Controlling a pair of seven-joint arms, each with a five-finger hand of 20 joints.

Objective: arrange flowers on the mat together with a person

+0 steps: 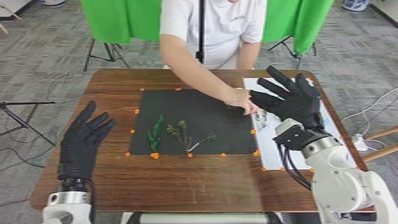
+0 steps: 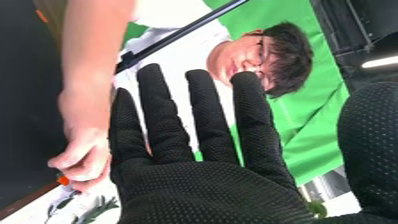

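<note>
Right hand [image 1: 297, 102], in a black fabric glove: open wide, fingers straight and a little fanned, thumb well out to the side. Position: raised over the right part of the brown wooden table [image 1: 178, 192], by the white sheet. In the right wrist view the same hand [image 2: 209, 187] shows its fingers long and spaced, none curled; no grip on anything. A bit of green leaf [image 2: 316, 208] appears between palm and thumb; whether the glove touches it, cannot tell.

Left hand [image 1: 83, 142], matching black glove: open, fingers nearly straight and pointing away from the robot, beside the mat on its left; nothing gripped.

Square black mat [image 1: 191, 110], small orange markers [image 1: 155, 156] along its edges. On it, two items, apart: one narrow green leafy sprig [image 1: 155, 134], lengthwise, near the left edge; one branching green sprig with thin, spread stems [image 1: 186, 137], nearer the middle, its stems meeting toward the robot's side.

White rectangular sheet [image 1: 274, 156], just right of the mat. On it, further cut greenery [image 2: 99, 209], near the person's hand.

Person's bare hand [image 1: 241, 100], reached across from the far side: at the border of mat and sheet, near the right hand, fingers bent downward. Whether it grips a stem, cannot tell.
</note>
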